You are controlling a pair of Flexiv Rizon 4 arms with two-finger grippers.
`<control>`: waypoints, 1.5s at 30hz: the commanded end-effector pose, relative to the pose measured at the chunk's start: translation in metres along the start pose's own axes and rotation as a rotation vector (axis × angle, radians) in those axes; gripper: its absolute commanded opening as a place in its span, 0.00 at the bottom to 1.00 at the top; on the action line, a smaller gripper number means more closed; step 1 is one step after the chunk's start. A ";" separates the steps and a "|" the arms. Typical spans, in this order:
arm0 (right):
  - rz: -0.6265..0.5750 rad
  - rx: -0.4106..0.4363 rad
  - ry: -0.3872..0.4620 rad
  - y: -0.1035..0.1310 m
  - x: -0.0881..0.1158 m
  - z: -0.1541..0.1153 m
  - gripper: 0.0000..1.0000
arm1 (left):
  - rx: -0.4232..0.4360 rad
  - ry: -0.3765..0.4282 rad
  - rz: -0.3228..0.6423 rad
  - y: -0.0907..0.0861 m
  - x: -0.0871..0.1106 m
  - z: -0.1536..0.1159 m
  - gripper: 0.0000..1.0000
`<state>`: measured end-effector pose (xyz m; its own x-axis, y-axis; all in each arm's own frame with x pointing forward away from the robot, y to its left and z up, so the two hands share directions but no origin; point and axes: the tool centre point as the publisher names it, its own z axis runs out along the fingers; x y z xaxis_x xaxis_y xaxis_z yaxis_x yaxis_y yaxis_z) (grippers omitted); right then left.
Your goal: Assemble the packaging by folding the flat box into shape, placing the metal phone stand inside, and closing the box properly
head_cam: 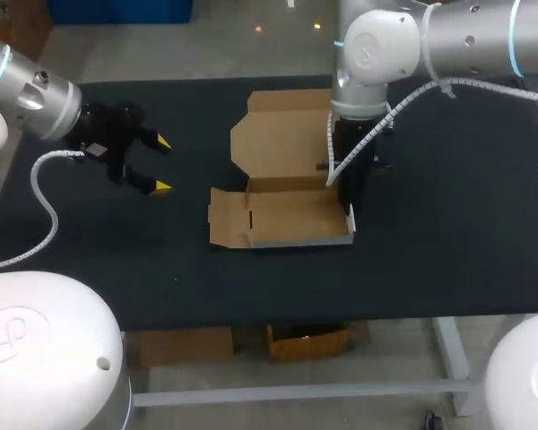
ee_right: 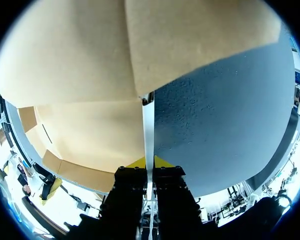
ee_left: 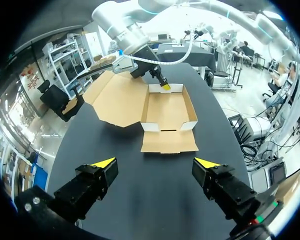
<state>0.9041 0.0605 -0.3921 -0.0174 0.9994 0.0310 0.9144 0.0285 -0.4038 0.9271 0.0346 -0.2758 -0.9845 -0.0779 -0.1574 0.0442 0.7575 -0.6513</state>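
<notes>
Grip first: our right gripper (ee_right: 149, 162) is closed on the thin white edge of the box's end wall (ee_right: 148, 125), one yellow tip on each face, so it is clamped on card and not merely resting against it. From above, that wall is the right-hand end of the tray of the box (head_cam: 296, 219), and it stands upright, as do the two long walls. The opposite end flap (head_cam: 224, 218) lies flat on the table (head_cam: 430, 260), and the lid (head_cam: 282, 139) is spread open beyond the tray with its side tabs unfolded. Our left gripper (head_cam: 161, 164) hangs well apart from the box on the flap's side, fingers spread wide and holding nothing. We judge the step in hand to be the first one, folding the flat box into shape, and it looks about half done (one end raised, the other not yet). The next move probably calls for the left gripper to come in low, get a tip under the flat flap and lift it upright while the right keeps the tray from sliding. The metal phone stand shows in none of our views, so we cannot say where it is; placing it and closing the lid are not yet begun.
</notes>
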 end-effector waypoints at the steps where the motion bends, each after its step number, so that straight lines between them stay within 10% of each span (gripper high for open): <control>1: 0.005 0.007 -0.010 0.002 0.003 -0.001 0.00 | -0.002 0.001 0.000 0.000 0.000 0.000 1.00; 45: 0.069 -0.161 0.025 0.001 0.001 0.008 0.13 | -0.002 0.001 0.000 0.000 0.000 0.000 1.00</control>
<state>0.9072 0.0637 -0.4002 0.0543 0.9981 0.0278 0.9580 -0.0442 -0.2833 0.9271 0.0346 -0.2757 -0.9845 -0.0778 -0.1573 0.0442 0.7574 -0.6514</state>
